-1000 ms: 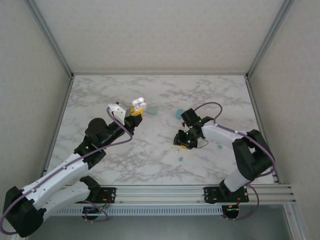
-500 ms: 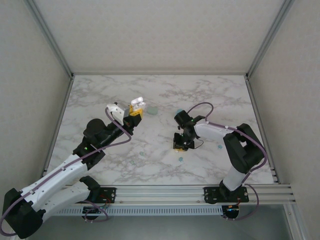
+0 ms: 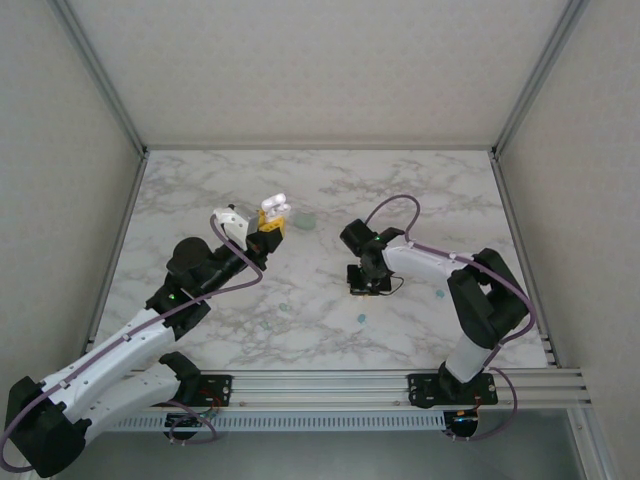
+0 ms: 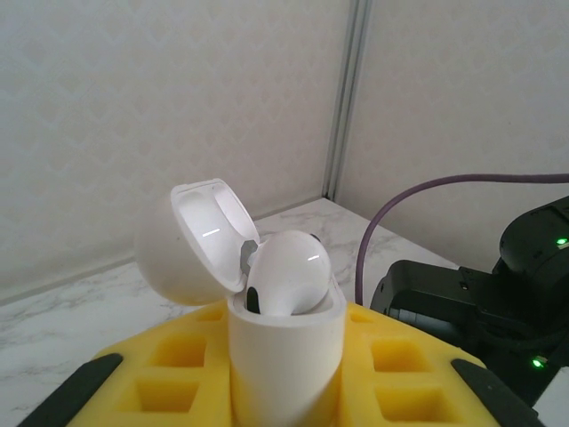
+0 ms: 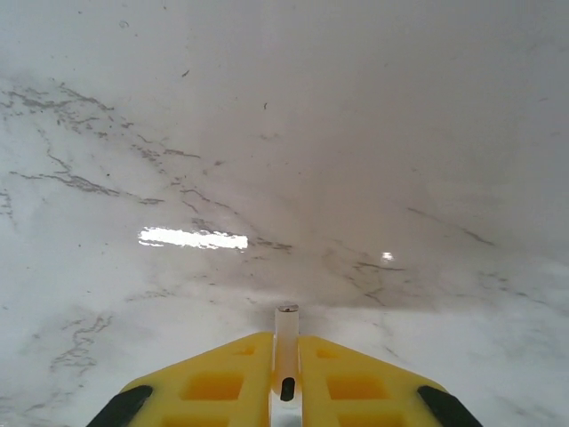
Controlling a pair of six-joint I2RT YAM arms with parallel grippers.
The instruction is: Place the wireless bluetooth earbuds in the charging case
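While the left jaws clamp the open charging case [image 4: 286, 356], one earbud [image 4: 289, 276] sits inside.
Right jaws pinch a white earbud stem [image 5: 286, 331] over the table [image 5: 267, 133].

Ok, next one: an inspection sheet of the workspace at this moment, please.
Surface: marble table, no spills seen.
Job's things: open white charging case with one white earbud seated, held off the table; thin white bud between the right jaws.
Clutter: flat pale green mark on the table beside the held case.
Grippers: left jaws shut on the charging case; right jaws shut on the thin white bud, pointing down.
Cables: purple cable arching over the right arm, unsnagged.
Surroundings: white walls, metal frame posts.
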